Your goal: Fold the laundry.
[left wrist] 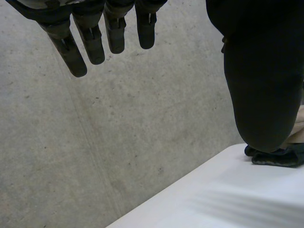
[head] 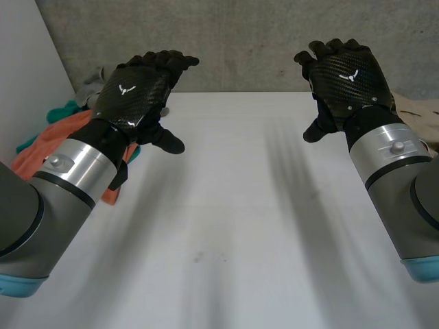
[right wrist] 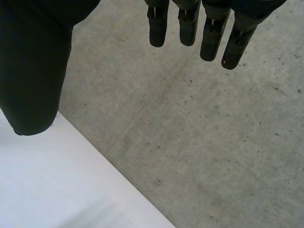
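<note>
While left hand (head: 130, 92) and right hand (head: 350, 79) hover straight-fingered, empty, crumpled orange-and-teal laundry (head: 67, 130) heaped

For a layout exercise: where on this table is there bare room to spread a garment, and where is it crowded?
The white table is bare across its whole middle, far edge to near edge, between the laundry pile beside the left hand and a beige cloth beside the right hand. Those two side edges are the crowded spots.
</note>
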Controlling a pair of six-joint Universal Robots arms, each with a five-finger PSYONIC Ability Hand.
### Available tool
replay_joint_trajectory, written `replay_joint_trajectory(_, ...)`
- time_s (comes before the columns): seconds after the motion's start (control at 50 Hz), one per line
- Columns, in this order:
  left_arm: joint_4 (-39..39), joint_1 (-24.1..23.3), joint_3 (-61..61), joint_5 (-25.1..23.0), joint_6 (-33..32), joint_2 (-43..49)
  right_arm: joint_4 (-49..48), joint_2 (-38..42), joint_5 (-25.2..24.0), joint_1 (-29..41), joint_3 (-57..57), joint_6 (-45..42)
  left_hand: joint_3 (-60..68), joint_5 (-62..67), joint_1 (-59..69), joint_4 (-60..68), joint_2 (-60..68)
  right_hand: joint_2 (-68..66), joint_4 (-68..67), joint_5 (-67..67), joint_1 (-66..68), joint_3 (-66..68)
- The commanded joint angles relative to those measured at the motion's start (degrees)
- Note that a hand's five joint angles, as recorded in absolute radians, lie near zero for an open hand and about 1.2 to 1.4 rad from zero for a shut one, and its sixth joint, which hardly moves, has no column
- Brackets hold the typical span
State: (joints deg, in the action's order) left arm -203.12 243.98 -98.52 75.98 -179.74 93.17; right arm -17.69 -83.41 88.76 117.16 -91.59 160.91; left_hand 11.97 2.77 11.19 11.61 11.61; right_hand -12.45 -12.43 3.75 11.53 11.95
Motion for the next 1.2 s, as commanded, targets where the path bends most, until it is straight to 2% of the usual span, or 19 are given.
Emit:
replay_joint_trajectory(0.02, 0.0, 0.0, -0.01, 0.05, 0.0, 0.0, -0.15, 0.0, 0.01, -0.01, 0.01, -0.07, -1.97, -2.77, -1.19, -1.61, -1.61, 2.45, 2.43, -3.75, -1.53, -1.95)
replay_joint_trajectory(0.46, 0.09, 0.0, -0.01, 0.05, 0.0, 0.0, -0.15, 0.0, 0.27, -0.01, -0.08, 0.02, 0.77, -0.03, 1.55, 1.12, 1.12, 2.45, 2.43, -3.75, -1.53, -1.95)
replay_joint_trajectory(0.56, 0.09, 0.0, -0.01, -0.04, 0.0, 0.0, -0.06, 0.0, 0.36, -0.01, -0.08, 0.11, 12.52, 11.72, 13.3, 12.88, 12.88, 2.45, 2.43, -3.75, -1.53, -1.95)
replay_joint_trajectory(0.62, 0.09, 0.0, -0.01, -0.04, -0.09, 0.0, -0.06, 0.0, 0.36, -0.01, 0.01, 0.11, 7.53, 6.73, 8.31, 7.88, 7.88, 2.45, 2.43, -3.75, -1.53, -1.95)
replay_joint_trajectory(0.64, 0.09, 0.09, 0.08, -0.04, -0.09, 0.0, -0.06, 0.0, 0.44, -0.01, 0.19, 0.19, -1.97, -2.77, -1.19, -1.61, -1.61, 2.45, 2.43, -3.75, -1.53, -1.95)
replay_joint_trajectory(0.82, 0.0, 0.44, 0.17, -0.13, -0.97, 0.35, -0.06, 0.0, 0.36, 0.08, 0.1, -0.16, -1.97, -2.77, -1.19, -1.61, -1.61, 2.45, 2.43, -3.75, -1.53, -1.95)
replay_joint_trajectory(0.88, 0.09, 2.1, 0.43, 0.05, -2.45, 0.87, -0.06, 0.0, 0.27, 0.08, 0.19, -0.24, -1.97, -2.77, -1.19, -1.61, -1.61, 2.45, 2.43, -3.75, -1.53, -1.95)
replay_joint_trajectory(0.96, 1.32, 9.21, 0.87, -0.21, -9.65, 4.82, 0.55, 0.53, 0.09, -0.01, 0.54, -0.42, -1.25, -2.05, -0.48, -0.9, -0.9, 2.45, 2.43, -3.75, -1.53, -1.95)
replay_joint_trajectory(0.98, 2.28, 12.19, 1.3, -0.13, -14.63, 7.09, 0.56, 0.61, 0.09, -0.01, 0.63, -0.51, -0.25, -1.05, 0.53, 0.1, 0.1, 2.45, 2.43, -3.75, -1.53, -1.95)
replay_joint_trajectory(1.04, 3.43, 16.51, 2.53, -0.13, -23.52, 11.67, 0.82, 0.7, 0.01, -0.01, 0.63, -0.77, 0.1, -0.71, 0.87, 0.45, 0.45, 2.45, 2.43, -3.75, -1.53, -1.95)
replay_joint_trajectory(1.06, 3.52, 18.35, 3.5, -0.04, -28.43, 14.99, 0.82, 0.7, -0.08, -0.01, 0.63, -0.86, 0.43, -0.37, 1.21, 0.78, 0.78, 2.45, 2.43, -3.75, -1.53, -1.95)
replay_joint_trajectory(1.12, 3.61, 21.0, 5.35, -0.04, -35.31, 20.37, 0.82, 1.31, -0.17, 0.08, 0.63, -1.82, 0.44, -0.37, 1.21, 0.79, 0.79, 2.45, 2.43, -3.75, -1.53, -1.95)
replay_joint_trajectory(1.14, 3.69, 22.49, 6.57, -0.04, -39.51, 23.78, 0.82, 1.75, -0.17, 0.08, 0.63, -2.09, 0.6, -0.2, 1.38, 0.95, 0.95, 2.45, 2.43, -3.75, -1.53, -1.95)
replay_joint_trajectory(1.2, 3.61, 25.48, 8.86, -0.3, -44.8, 29.5, 0.73, 3.25, -0.08, 0.08, 0.63, -2.7, 1.78, 0.97, 2.55, 2.13, 2.13, 2.45, 2.43, -3.75, -1.53, -1.95)
